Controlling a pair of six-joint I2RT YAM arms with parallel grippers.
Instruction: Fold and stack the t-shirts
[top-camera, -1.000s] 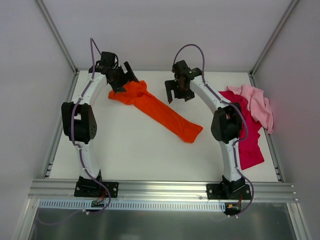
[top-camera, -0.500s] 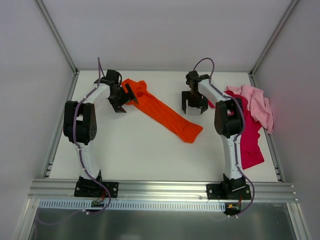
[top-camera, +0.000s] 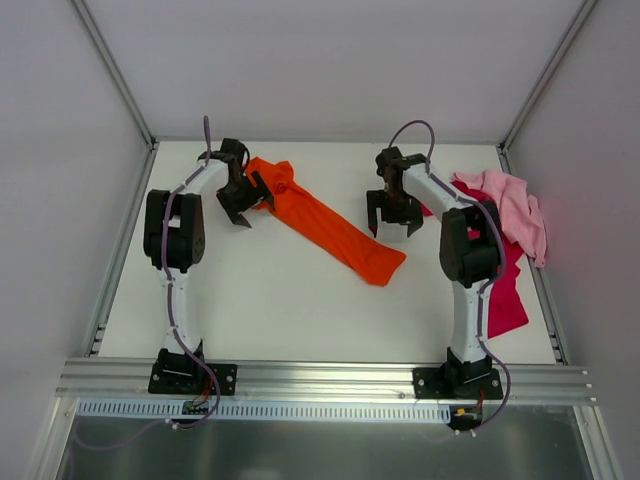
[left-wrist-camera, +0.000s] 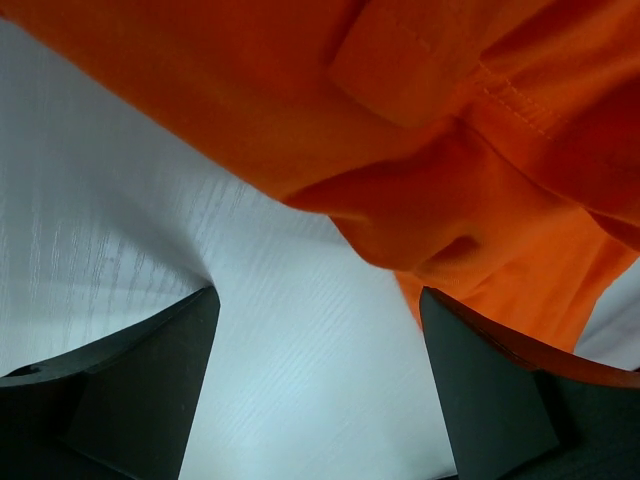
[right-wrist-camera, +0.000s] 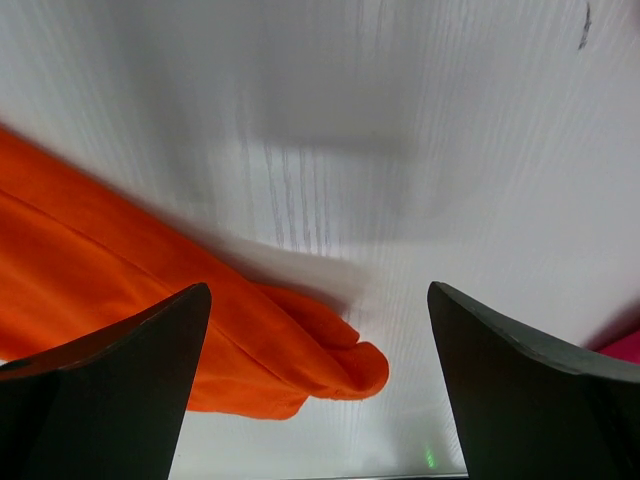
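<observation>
So the left fingers (left-wrist-camera: 120, 400) gape wide, empty, beside the bunched end of the orange t-shirt (top-camera: 320, 225); right fingers (right-wrist-camera: 100, 390) are wide open too, holding nothing, near its other end on the tabletop (top-camera: 260, 300).

Middle t-shirt (top-camera: 330, 225) between left end effector (top-camera: 252, 203) and right end effector (top-camera: 393, 222), rear t-shirt (top-camera: 510, 205) overlapping front t-shirt (top-camera: 505, 290) far right

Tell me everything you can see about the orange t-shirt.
The orange t-shirt is bright, plain soft cloth, not folded, crumpled into a long wrinkled band lying on the white table. It runs diagonally from a bunched far-left end to a rounded near-right end. The open left hand sits at the bunched end; whether it touches the cloth is unclear.
</observation>
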